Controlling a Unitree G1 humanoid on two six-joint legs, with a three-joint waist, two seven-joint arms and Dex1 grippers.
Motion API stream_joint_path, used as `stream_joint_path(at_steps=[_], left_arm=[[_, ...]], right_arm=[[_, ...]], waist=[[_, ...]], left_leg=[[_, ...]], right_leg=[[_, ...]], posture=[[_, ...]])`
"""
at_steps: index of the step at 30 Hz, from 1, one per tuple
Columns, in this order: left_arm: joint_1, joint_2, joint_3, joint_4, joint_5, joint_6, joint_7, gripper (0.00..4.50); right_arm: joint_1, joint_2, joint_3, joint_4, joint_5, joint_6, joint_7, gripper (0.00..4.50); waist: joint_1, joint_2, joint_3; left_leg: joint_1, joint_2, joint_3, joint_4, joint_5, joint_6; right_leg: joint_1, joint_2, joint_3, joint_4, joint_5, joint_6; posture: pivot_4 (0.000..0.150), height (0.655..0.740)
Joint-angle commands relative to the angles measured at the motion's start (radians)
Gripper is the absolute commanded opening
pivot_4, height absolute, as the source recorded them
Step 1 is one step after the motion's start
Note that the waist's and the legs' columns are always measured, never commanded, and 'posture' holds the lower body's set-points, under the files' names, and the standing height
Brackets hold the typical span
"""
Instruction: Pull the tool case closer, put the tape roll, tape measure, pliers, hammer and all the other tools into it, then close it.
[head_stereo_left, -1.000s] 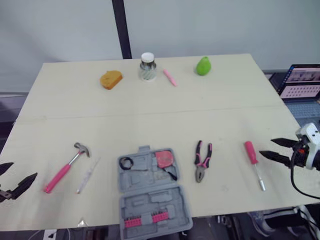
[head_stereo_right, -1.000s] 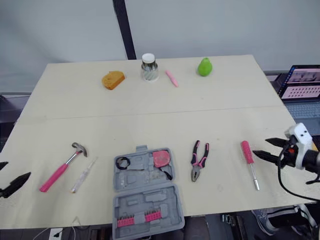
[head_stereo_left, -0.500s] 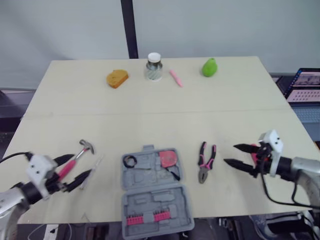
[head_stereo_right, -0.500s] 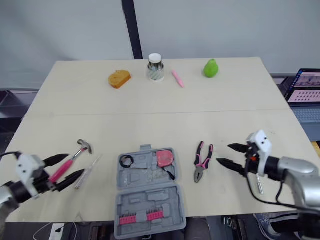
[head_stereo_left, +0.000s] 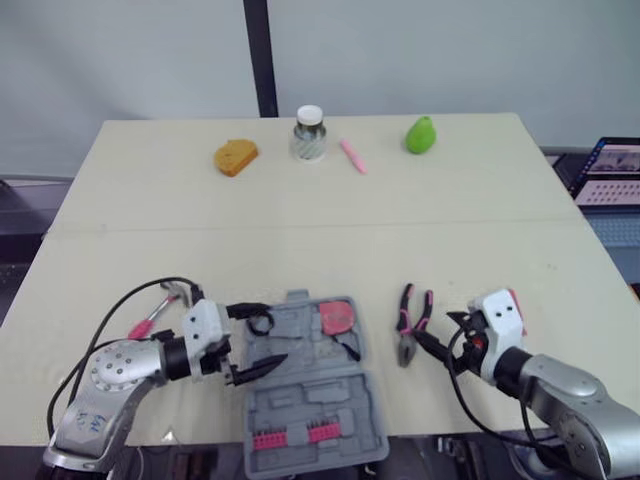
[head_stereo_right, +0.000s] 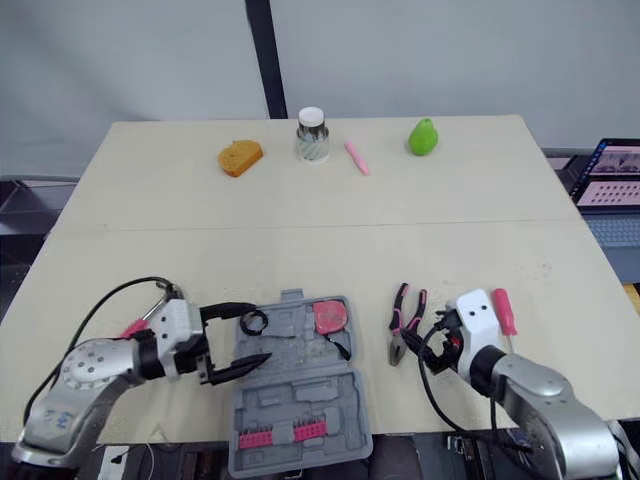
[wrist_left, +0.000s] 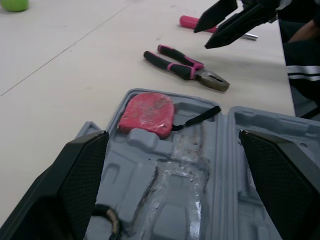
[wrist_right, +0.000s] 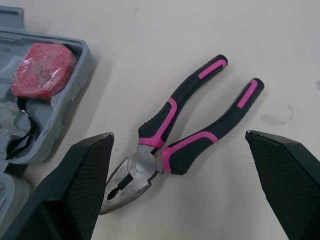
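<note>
**A:** How far along does it look?

**B:** About a third, I'd judge. The grey plastic tool case lies open at the near edge of the pale wooden table, so the pull seems done. A pink tape measure and a black tape roll sit in its far half.

**A:** And what's left outside?

**B:** The pink-and-black pliers just to the right of the case, a pink-handled screwdriver further right, and a pink-handled hammer to the left, partly hidden behind the left arm. All must go in, then the lid has to come over.

**A:** The grippers?

**B:** The left gripper hovers over the left part of the case, fingers spread wide, holding nothing. The right gripper is low beside the pliers, fingers equally wide apart and empty; its wrist view shows them straddling the tool.

**A:** How do the pliers lie?

**B:** Flat on the table. The long axis runs roughly near to far: the steel nose points at the near edge, and the handles point toward the far side and are splayed slightly apart. My guess is a grasp across the handles, close to the pivot, would suit.
</note>
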Motion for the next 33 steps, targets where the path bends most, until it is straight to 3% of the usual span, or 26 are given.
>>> stream_joint_path(at_steps=[1,14,33], left_arm=[[-0.03,0.003,-0.039,-0.035,0.008,-0.054,-0.052,4.5],[-0.095,-0.021,-0.115,0.001,0.058,-0.106,-0.072,4.5],[-0.119,-0.059,-0.134,0.018,0.081,-0.113,-0.049,4.5]], right_arm=[[0.048,0.027,0.033,-0.094,0.015,0.109,-0.072,4.45],[-0.037,0.137,0.157,-0.048,-0.045,0.242,-0.216,4.45],[-0.052,0.232,0.206,0.026,-0.19,0.205,-0.341,4.45]], waist=[[0.001,0.0,0.0],[-0.002,0.0,0.0],[-0.002,-0.001,-0.001]], left_leg=[[0.0,0.0,0.0,0.0,0.0,0.0],[0.0,0.002,0.0,0.0,0.0,-0.001],[0.0,0.002,0.0,0.0,0.0,-0.001]], right_leg=[[0.0,0.0,0.0,0.0,0.0,0.0],[0.0,0.003,0.001,0.0,0.0,-0.001],[0.0,0.003,0.001,0.0,0.0,-0.001]], posture=[[0.15,0.74],[0.15,0.74],[0.15,0.74]])
